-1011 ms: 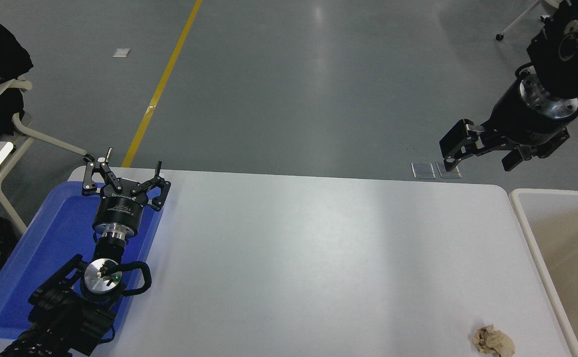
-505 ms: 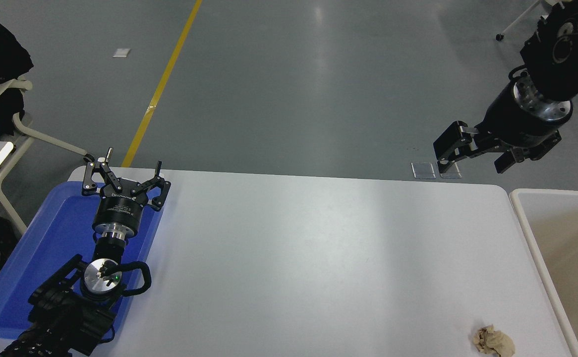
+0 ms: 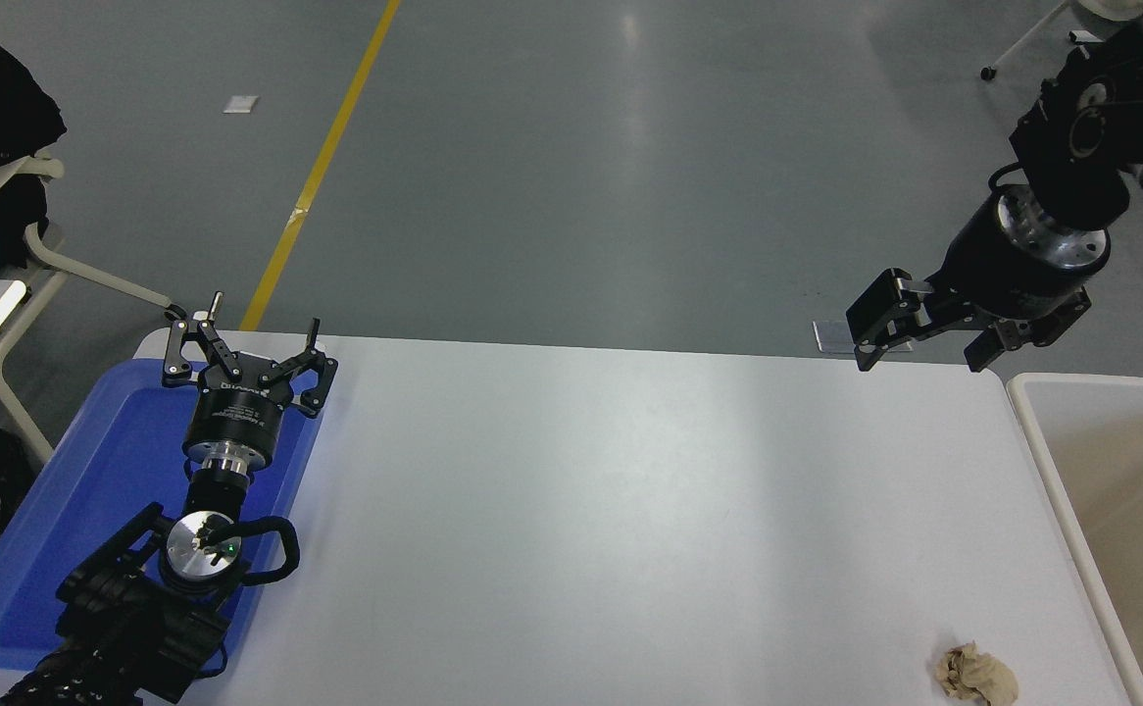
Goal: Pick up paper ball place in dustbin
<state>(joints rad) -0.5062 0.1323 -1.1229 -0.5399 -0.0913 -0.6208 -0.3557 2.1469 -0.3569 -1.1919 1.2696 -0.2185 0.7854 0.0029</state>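
Crumpled tan paper ball (image 3: pixel 975 675) lies near dustbin (image 3: pixel 1047 443); right gripper (image 3: pixel 922 345) apparently spread, empty.

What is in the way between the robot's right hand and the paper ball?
Nothing visible. The right gripper hangs open over the table's far right edge, and only bare white table lies between it and the paper ball at the near right, beside the dustbin.
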